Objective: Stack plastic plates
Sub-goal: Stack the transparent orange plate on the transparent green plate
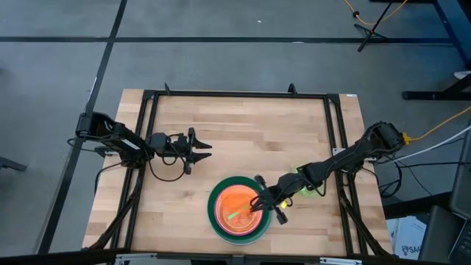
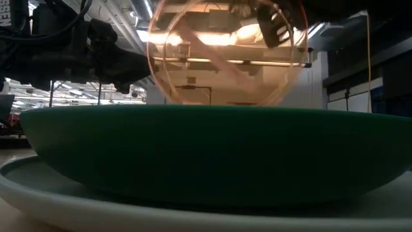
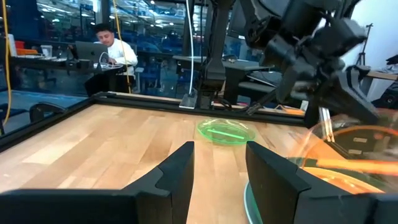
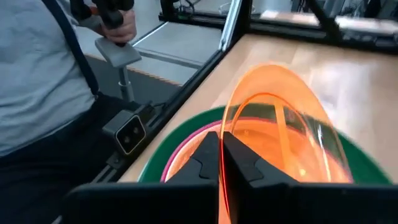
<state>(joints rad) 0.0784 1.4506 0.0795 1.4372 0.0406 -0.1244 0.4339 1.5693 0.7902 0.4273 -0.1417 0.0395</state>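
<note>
your right gripper (image 1: pixel 259 203) is clamped on the rim of a translucent orange plate (image 4: pixel 283 134), holding it tilted on edge over the stack near the table's front edge, where the dark green plate (image 1: pixel 215 218) rests in the large light blue plate (image 2: pixel 58 203). a small lime green plate (image 3: pixel 226 132) lies apart on the wooden table (image 1: pixel 235 132). your left gripper (image 1: pixel 202 149) hovers mid-table, fingers apart and empty.

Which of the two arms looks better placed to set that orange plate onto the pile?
The right: its gripper already grips the tilted orange plate over the stack. The left gripper waits apart, open.
</note>
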